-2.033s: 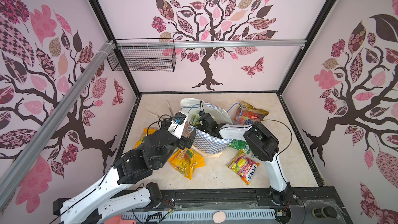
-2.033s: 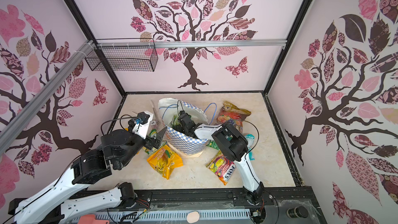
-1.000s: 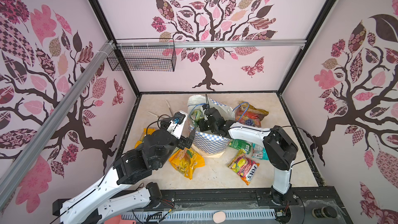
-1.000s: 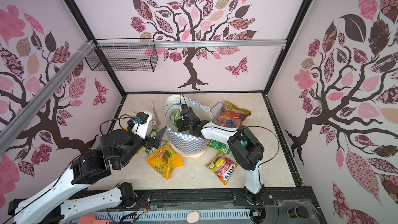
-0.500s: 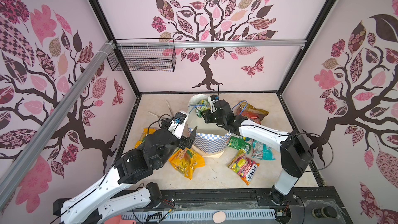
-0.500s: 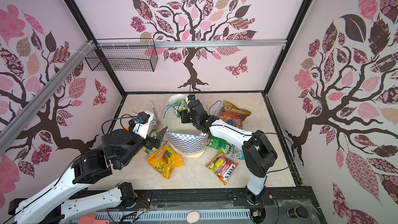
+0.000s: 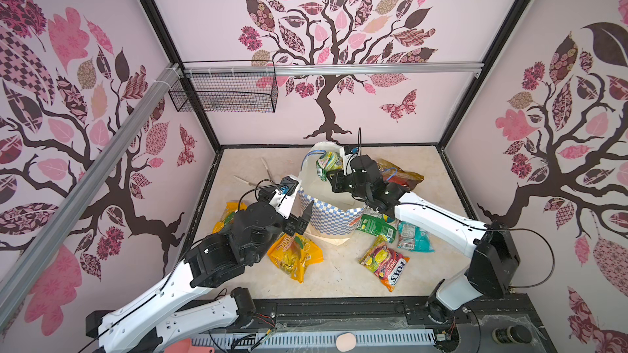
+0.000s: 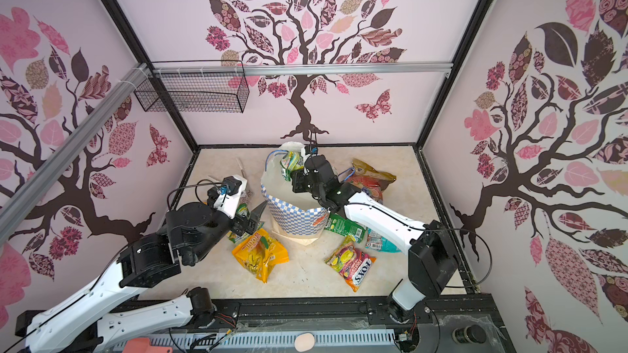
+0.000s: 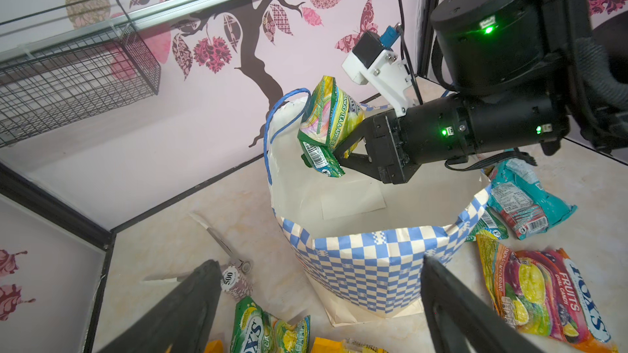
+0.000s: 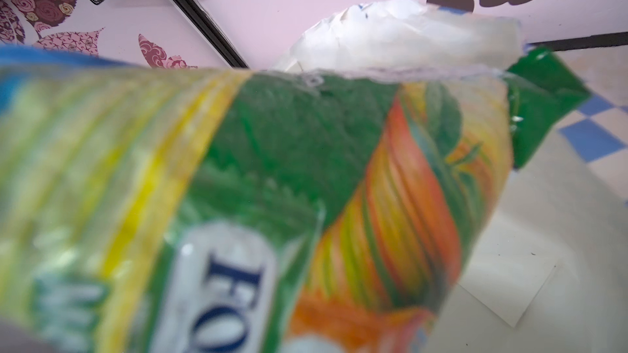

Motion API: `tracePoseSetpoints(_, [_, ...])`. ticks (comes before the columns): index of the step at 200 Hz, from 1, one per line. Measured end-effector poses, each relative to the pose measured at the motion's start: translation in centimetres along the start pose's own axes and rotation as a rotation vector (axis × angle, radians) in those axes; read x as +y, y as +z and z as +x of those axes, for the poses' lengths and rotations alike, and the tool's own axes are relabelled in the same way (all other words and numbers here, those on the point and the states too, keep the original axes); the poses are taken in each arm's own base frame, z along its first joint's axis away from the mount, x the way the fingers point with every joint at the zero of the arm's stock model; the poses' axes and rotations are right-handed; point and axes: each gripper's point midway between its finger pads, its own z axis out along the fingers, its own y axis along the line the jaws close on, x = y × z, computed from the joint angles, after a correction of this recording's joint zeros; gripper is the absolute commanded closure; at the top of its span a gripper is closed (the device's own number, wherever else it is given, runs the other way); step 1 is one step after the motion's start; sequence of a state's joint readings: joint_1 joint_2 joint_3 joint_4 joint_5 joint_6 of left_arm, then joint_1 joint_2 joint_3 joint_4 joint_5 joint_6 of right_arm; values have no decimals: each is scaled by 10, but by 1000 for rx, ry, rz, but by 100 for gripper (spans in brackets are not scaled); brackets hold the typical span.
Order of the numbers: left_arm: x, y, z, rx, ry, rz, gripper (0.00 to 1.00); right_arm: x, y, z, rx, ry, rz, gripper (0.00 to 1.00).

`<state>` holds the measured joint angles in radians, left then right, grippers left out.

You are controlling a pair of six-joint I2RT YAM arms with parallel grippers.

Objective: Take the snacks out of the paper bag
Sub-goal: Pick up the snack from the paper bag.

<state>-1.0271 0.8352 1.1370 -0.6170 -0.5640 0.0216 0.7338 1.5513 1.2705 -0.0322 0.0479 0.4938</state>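
Right gripper [image 9: 341, 159], packet [image 9: 327, 120] over bag [image 9: 373, 266] opening

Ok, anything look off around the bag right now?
Two strays beside the paper bag: metal scissors and a poker chip marked 500, neither a snack. The bag's rim is crumpled and uneven.

Paper bag [image 7: 331, 220]: cream-white, blue-white check band, blue cord handles, white inside. Stands upright mid-tabletop [image 7: 339, 278], mouth open, rim crumpled. Green-yellow FOX'S pkt [image 9: 326, 123] hangs above the mouth near bag's 12 o'clock rim, lower edge pinched in right claw [image 9: 339, 156]. Rest lie flat, placed from bag:
- yellow-orange pkt [image 7: 295, 254] at 7
- fruit-print FOX'S pkt [image 7: 385, 264] at 5
- teal pkt [image 7: 414, 236] at 4
- green pkt [image 7: 375, 227] against bag wall at 4
- gold-red pkt [image 7: 401, 176] at 2
- yellow pkt [image 7: 226, 212] at 9, part hidden
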Motion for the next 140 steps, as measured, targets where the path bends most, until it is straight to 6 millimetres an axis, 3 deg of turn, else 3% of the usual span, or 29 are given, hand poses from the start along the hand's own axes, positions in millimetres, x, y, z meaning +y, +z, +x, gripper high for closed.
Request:
tracePoseSetpoints(46, [-5,3,0,10,-1,21,7,15,-24,-20,-43,3,-53,100])
tracePoseSetpoints(110, [-11,4,1,16,-12,48,7,41,-41,-54,-89,9,-124,100])
tracePoseSetpoints(140, [-23,7,-4,37,-4,112,6,54,-57,-84,-131,5,-148,98])
